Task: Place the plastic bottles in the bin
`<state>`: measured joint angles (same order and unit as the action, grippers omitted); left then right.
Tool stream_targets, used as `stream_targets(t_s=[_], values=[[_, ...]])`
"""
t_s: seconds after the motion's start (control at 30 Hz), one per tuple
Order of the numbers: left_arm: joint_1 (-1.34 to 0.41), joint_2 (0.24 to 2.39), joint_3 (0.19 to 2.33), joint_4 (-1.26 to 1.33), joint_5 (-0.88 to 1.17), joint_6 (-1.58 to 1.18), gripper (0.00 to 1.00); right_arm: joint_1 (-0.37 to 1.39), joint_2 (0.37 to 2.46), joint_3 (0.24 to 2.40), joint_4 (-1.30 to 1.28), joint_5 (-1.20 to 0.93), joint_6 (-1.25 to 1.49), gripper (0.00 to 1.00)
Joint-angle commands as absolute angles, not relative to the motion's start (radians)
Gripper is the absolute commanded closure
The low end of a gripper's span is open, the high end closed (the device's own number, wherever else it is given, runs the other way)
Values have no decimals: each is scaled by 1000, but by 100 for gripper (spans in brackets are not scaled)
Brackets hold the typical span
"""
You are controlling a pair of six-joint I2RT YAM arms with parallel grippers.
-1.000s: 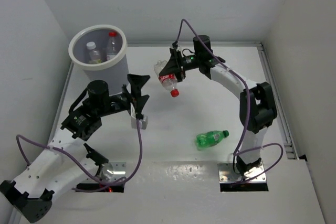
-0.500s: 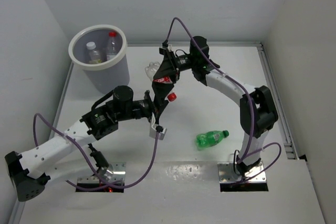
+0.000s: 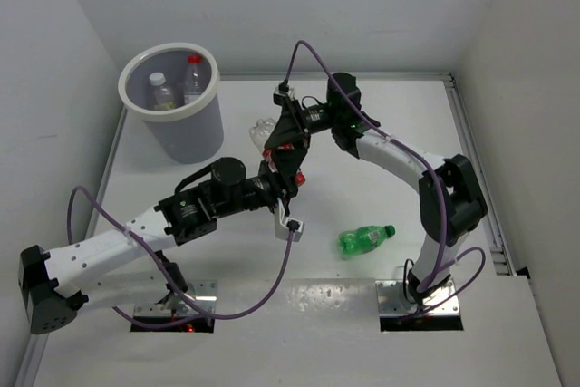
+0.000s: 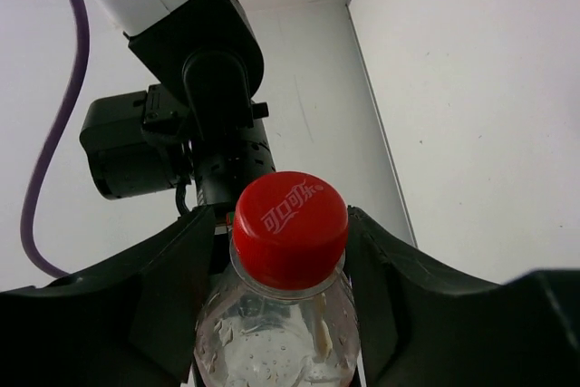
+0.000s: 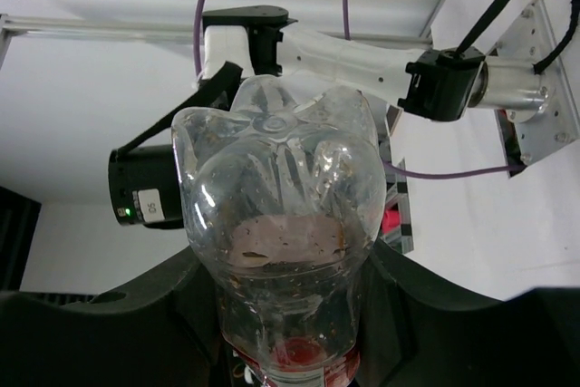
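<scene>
Left hand advanced; bottle points cap-first toward it.

The middle of the table is blocked: the left arm and right arm meet there around a clear bottle. The bin stands in the far left corner, its mouth open above, two bottles low inside. A green bottle lies alone on open tabletop near the right arm's base.
</scene>
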<state>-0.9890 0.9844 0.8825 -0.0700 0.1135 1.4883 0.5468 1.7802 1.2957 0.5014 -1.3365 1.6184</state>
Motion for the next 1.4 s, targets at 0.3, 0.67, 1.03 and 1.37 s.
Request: stream_targets(t_s=[0.3, 0.67, 1.03, 1.37], values=[[-1045, 928, 827, -9, 52, 1513, 100, 549, 1701, 1276, 532, -1348, 1608, 71], [-1103, 861, 818, -9, 52, 1513, 100, 391, 1700, 1278, 439, -1328, 1575, 1], [-895, 1066, 1327, 75, -432, 876, 100, -136, 1710, 1664, -340, -1094, 881, 1], [-362, 1507, 2001, -278, -367, 293, 100, -137, 1560, 1689, -617, -794, 227, 1]])
